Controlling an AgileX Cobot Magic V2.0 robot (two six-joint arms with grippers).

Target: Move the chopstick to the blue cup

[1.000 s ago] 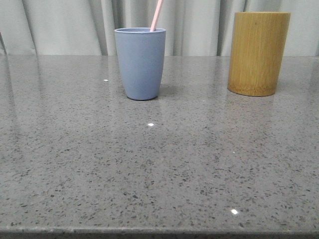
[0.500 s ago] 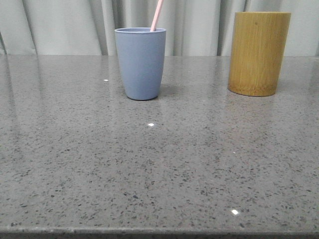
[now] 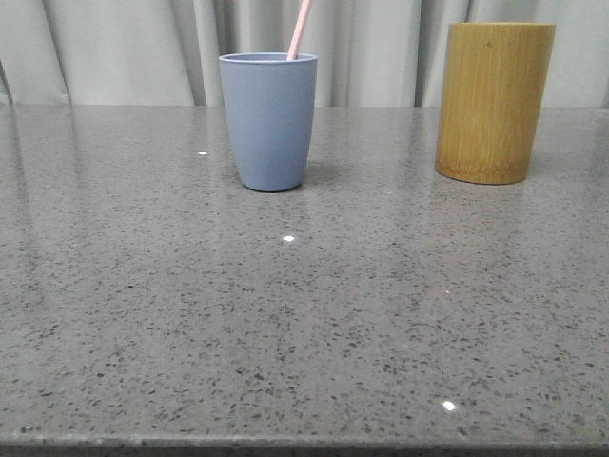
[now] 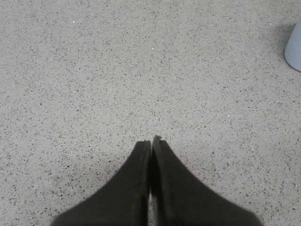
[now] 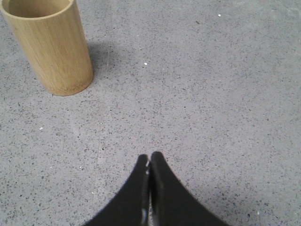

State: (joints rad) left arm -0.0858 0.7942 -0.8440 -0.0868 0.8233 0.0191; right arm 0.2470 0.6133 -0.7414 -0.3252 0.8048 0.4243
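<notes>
Nothing has moved: chopstick (image 3: 299, 30) stands tilted in the blue cup (image 3: 268, 121) near the table's (image 3: 304, 314) far edge, apart from both empty, closed claws, left claw (image 4: 151, 139) and right claw (image 5: 149, 156).

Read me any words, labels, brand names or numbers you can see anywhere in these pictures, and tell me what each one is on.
There is no readable text.
The blue cup is plain, with no print or logo.
The bamboo holder shows only wood grain.
The chopstick standing in the blue cup is unmarked.
The table shows only speckles.
</notes>
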